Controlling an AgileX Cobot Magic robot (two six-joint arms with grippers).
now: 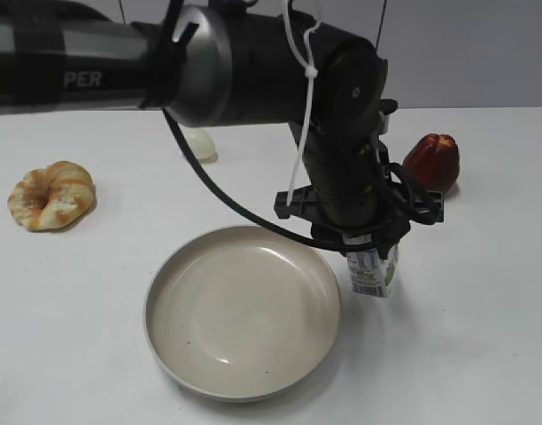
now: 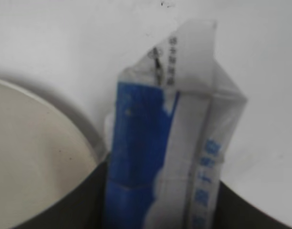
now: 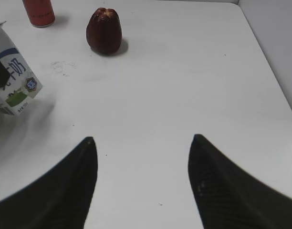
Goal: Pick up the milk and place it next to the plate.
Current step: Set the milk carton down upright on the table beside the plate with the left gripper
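Observation:
The milk (image 1: pixel 374 273), a small white carton with blue print and a barcode side, hangs upright just right of the plate (image 1: pixel 178 274), at or barely above the table. My left gripper (image 1: pixel 370 241) reaches across from the left and is shut on the milk's top. In the left wrist view the milk (image 2: pixel 170 138) fills the gap between the dark fingers of the left gripper (image 2: pixel 160 210), with the plate's rim (image 2: pixel 84 129) to its left. My right gripper (image 3: pixel 142 143) is open and empty over bare table; the milk (image 3: pixel 15 76) shows at its far left.
A croissant (image 1: pixel 51 195) lies at the left. A dark red fruit (image 1: pixel 433 161) (image 3: pixel 104 31) sits behind the milk, and a red can (image 3: pixel 38 12) stands farther back. A pale object (image 1: pixel 200 142) sits behind the left arm. The table's right edge (image 3: pixel 275 76) is near.

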